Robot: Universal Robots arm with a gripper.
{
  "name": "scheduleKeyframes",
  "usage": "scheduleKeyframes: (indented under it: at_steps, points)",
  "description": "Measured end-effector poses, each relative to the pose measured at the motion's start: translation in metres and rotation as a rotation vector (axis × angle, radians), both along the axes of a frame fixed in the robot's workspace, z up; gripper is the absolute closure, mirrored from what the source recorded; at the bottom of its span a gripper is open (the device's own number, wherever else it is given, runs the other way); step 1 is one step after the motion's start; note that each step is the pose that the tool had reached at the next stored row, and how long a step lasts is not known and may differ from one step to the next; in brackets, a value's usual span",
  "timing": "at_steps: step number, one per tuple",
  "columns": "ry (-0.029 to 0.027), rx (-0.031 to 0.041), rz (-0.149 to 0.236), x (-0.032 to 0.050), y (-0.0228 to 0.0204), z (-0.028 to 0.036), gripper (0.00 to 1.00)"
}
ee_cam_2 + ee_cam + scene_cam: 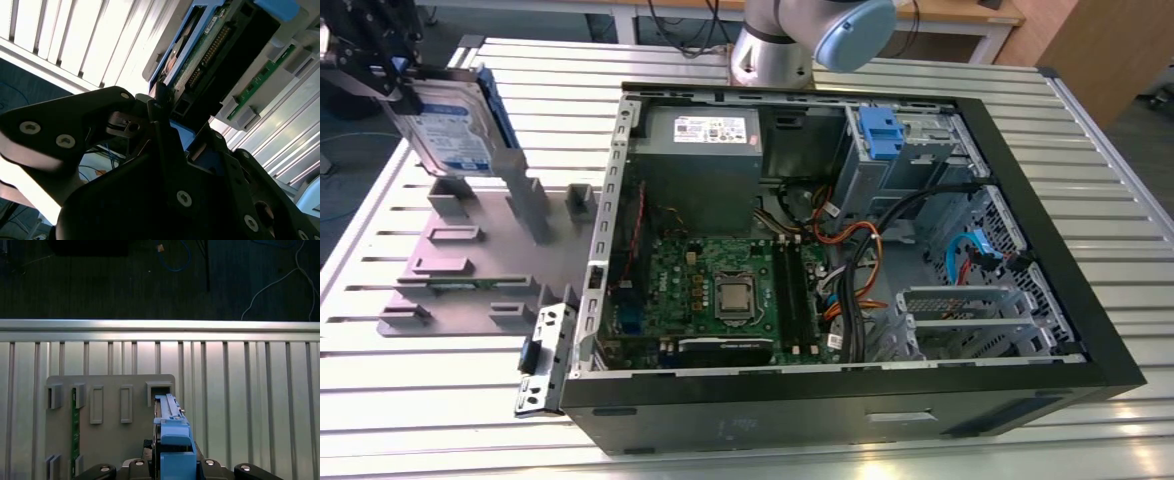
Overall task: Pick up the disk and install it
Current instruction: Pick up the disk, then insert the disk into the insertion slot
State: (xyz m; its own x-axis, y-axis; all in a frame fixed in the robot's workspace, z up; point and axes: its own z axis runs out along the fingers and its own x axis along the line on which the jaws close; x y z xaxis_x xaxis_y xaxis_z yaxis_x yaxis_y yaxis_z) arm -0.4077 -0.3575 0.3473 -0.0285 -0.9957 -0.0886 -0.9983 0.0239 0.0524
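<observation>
— Slatted metal table [1094,130] carried what, nearest first?
— Open computer case [854,420], then grey stand [467,275]. Upper left of the exterior view, the gripper [403,95] had its fingers clamped on the disk [454,130], upright at the stand's far end.

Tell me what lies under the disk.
The grey stand sits under the disk, on the slatted table. The disk's lower edge hides whether it touches the stand's slot; the gripper holds it upright.
</observation>
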Motion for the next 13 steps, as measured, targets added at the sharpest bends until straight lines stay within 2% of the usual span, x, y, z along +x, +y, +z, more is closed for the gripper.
scheduleKeyframes:
  at_steps: [13]
  points:
    - [0.0004, 0.0004, 0.000, 0.0000, 0.0000, 0.0033, 0.63]
